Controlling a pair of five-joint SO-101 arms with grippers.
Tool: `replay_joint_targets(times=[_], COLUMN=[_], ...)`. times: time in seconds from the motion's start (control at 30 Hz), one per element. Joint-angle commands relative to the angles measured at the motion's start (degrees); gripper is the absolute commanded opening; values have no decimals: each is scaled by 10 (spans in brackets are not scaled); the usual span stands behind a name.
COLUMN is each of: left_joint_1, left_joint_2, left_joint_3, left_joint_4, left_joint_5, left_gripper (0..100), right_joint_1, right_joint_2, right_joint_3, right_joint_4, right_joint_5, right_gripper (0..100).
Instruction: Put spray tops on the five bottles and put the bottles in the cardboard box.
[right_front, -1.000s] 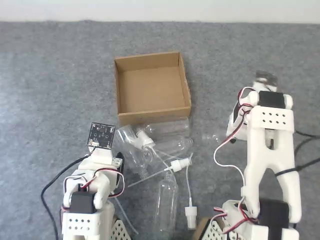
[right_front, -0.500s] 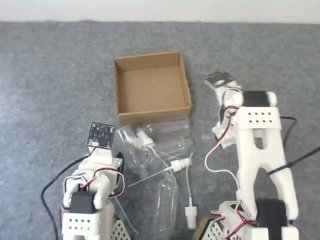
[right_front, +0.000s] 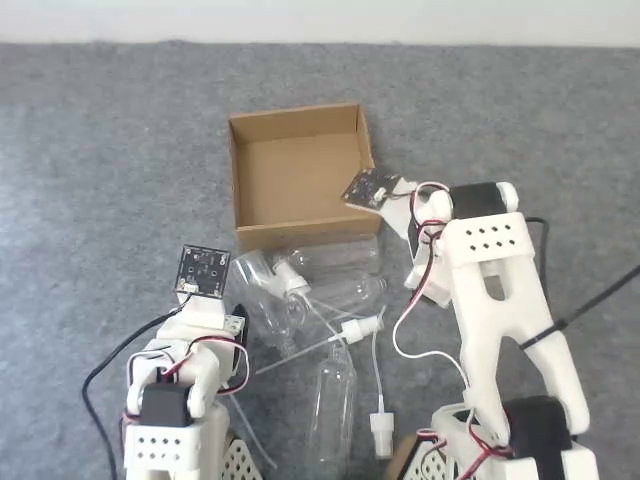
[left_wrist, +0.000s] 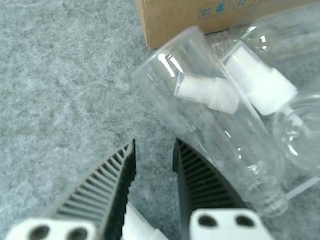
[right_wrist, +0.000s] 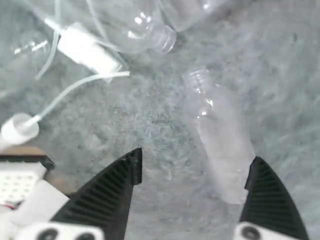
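Quick count: one cardboard box (right_front: 310, 228), two arms (right_front: 500, 300), five clear bottles (right_front: 330, 400) as best I can tell since they're kinda piled up, and five white spray tops (right_front: 362, 327) I can make out.

a robotics test bench, by all signs: a white plastic left arm (right_front: 178, 395) and right arm (right_front: 495, 290) with loose red and black wiring (right_front: 428, 258) and a bare circuit board (right_front: 203, 270) stand on a table covered in grey felt-like matting (right_front: 100, 150), with a plain pale wall (right_front: 300, 20) behind. whether lab, workshop or home cannot be told.
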Motion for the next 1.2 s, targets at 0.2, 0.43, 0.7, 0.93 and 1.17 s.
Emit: replay_joint_targets(times=[0.2, 0.43, 0.7, 0.93, 1.17], left_joint_1=[-1, -1, -1, -1, -1], left_joint_2=[-11, -11, -11, -11, -11], left_joint_3=[-7, -7, -7, -7, -7], left_joint_4=[2, 2, 2, 2, 2], left_joint_5=[-3, -3, -3, -3, -3], left_gripper=[115, 115, 115, 115, 115], right_joint_1=[-2, -1, -1, 7, 42], right_joint_2=[-31, -27, 70, 103, 107], right_joint_3=[80, 93, 90, 90, 93], right_joint_4=[-73, -112, -160, -189, -218], right_joint_5=[129, 141, 141, 141, 141], right_gripper=[296, 298, 297, 297, 297])
